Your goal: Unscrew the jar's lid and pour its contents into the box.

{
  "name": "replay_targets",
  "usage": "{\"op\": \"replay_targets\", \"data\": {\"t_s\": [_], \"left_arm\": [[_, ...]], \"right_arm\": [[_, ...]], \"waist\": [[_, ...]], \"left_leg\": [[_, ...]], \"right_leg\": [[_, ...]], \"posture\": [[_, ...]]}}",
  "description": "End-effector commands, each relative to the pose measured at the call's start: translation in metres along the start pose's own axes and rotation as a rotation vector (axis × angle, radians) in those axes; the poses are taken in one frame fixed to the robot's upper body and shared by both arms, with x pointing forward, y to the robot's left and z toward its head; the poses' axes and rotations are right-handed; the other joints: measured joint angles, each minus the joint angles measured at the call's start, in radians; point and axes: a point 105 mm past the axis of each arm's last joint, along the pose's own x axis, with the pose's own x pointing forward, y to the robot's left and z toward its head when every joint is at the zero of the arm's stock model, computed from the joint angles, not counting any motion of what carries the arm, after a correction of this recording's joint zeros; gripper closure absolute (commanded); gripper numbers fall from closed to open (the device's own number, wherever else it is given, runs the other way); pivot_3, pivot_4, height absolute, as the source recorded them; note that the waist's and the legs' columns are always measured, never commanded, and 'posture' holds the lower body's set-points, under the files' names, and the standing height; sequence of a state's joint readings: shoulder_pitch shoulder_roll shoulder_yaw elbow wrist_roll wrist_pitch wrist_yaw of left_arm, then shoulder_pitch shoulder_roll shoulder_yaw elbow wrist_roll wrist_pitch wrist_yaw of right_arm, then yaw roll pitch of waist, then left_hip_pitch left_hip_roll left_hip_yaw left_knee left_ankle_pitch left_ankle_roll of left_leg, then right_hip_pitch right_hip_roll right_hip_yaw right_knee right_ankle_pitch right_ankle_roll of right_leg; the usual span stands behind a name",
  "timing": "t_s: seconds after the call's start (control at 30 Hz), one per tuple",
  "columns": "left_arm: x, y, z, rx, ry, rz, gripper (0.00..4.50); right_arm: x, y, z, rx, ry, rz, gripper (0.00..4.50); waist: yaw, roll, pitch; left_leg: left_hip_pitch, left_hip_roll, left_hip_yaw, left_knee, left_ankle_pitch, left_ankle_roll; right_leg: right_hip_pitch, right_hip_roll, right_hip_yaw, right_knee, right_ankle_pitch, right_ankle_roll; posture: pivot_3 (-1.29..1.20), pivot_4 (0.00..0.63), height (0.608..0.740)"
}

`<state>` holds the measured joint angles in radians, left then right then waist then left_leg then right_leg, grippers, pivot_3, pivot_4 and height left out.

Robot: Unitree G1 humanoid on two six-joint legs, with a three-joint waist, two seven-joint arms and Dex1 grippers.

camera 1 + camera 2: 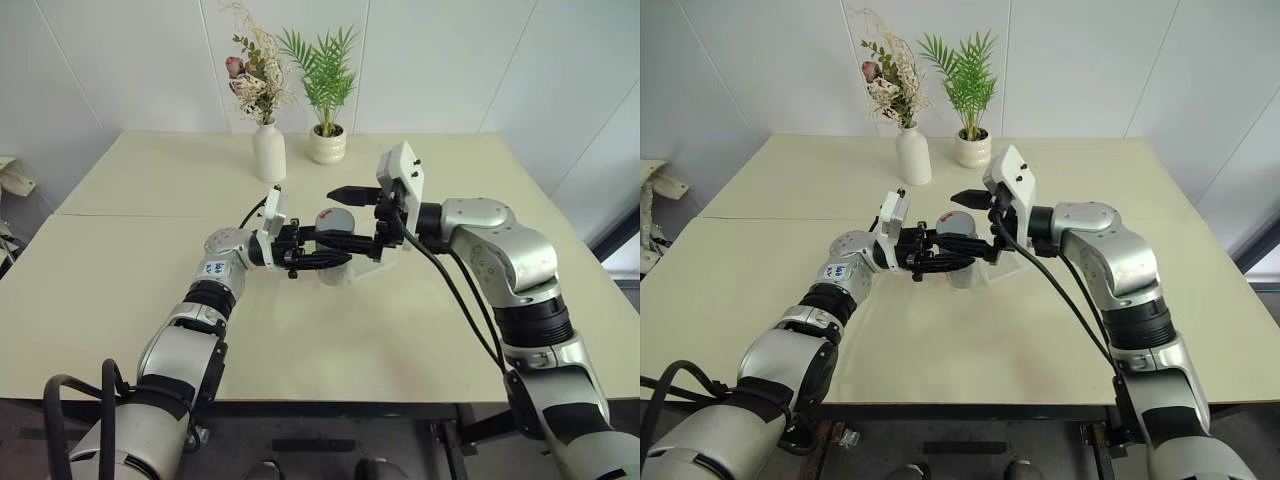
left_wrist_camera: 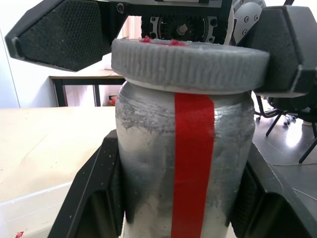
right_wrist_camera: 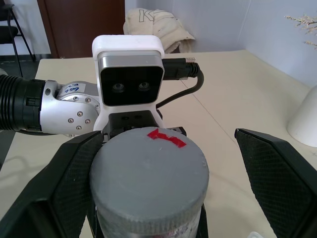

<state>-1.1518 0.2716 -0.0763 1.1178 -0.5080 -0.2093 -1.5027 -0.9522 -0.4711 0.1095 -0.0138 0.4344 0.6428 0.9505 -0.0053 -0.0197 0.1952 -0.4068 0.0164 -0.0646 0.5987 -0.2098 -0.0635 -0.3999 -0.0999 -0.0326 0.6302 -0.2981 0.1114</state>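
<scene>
The jar (image 2: 193,163) is silver-grey, with a red strip down its side, and is held upright just above the table. My left gripper (image 1: 340,250) is shut on its body, one finger on each side. The grey ribbed lid (image 3: 148,171), with a red mark on top, sits on the jar. My right gripper (image 3: 171,181) comes in from the other side and is open, its two fingers (image 3: 277,173) straddling the lid with a gap on one side. The clear box (image 1: 385,262) lies on the table just to the right of the jar. The contents are hidden.
A white vase of dried flowers (image 1: 269,152) and a white pot with a green plant (image 1: 328,145) stand at the back of the cream table (image 1: 150,280). A cable loops from each wrist camera.
</scene>
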Motion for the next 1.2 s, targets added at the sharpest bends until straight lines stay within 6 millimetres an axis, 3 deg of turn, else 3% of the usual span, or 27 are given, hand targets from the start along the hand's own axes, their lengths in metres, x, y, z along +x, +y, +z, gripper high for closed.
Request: {"op": "replay_targets", "data": {"t_s": [0.03,1.2], "left_arm": [[0.0,-0.009,0.01,0.044,-0.018,-0.113,2.32],[-0.004,-0.008,0.011,0.046,-0.011,-0.102,2.32]], "right_arm": [[-0.011,-0.006,0.007,-0.021,-0.014,-0.042,0.06],[-0.033,-0.013,0.004,-0.036,0.035,-0.088,0.06]], "waist": [[0.0,0.0,0.0],[0.0,0.0,0.0]], "left_leg": [[0.0,0.0,0.0,0.0,0.0,0.0],[0.0,0.0,0.0,0.0,0.0,0.0]], "right_leg": [[0.0,0.0,0.0,0.0,0.0,0.0],[0.0,0.0,0.0,0.0,0.0,0.0]], "posture": [[0.0,0.15,0.74],[0.0,0.15,0.74]]}}
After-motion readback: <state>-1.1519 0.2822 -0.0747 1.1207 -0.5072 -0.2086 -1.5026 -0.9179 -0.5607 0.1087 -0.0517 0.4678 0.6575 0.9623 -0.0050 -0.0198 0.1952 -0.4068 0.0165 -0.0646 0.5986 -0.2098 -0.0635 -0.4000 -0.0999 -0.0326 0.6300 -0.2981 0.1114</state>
